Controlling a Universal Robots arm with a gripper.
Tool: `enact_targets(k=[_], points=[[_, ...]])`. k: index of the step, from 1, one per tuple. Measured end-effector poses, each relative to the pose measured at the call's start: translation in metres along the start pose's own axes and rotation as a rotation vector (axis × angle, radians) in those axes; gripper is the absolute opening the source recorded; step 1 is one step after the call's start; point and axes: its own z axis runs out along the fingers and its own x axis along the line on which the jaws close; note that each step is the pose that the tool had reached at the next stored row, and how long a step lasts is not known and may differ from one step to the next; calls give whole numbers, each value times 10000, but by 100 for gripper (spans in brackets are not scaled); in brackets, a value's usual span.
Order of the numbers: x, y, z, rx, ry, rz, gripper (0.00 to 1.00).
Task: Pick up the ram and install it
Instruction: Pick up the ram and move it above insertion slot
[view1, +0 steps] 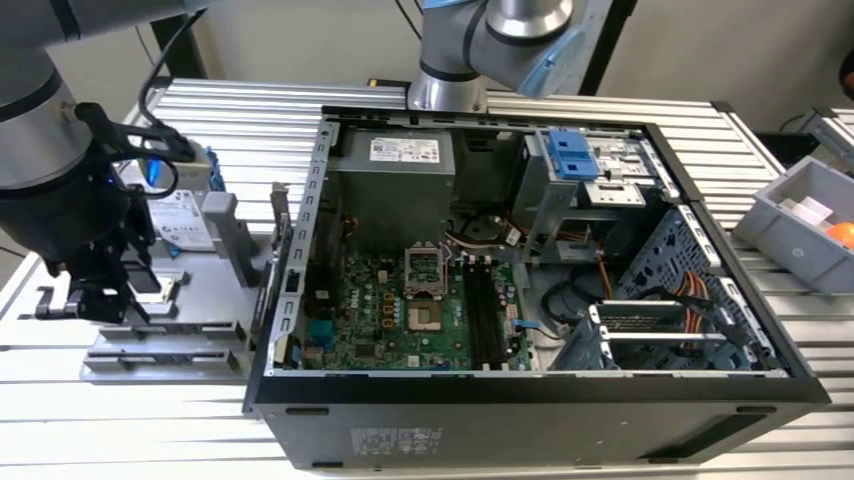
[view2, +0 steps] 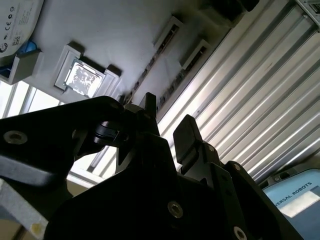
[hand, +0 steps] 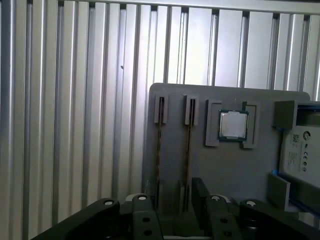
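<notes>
At the exterior view's left, the gripper (view1: 96, 300) hangs with fingers spread above the ram (hand: 188, 150), which stands edgewise in a gray tray (hand: 225, 170).

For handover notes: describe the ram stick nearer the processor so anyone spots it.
On the ribbed metal table lies a flat grey holder plate. Two thin dark-green sticks stand edgewise in its slots; the wanted ram stick sits beside the square silver processor chip, the other stick farther off.
</notes>
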Motion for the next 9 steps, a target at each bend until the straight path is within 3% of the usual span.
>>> enact_targets(k=[9], points=[[6,0,92,0,7,-7,100]])
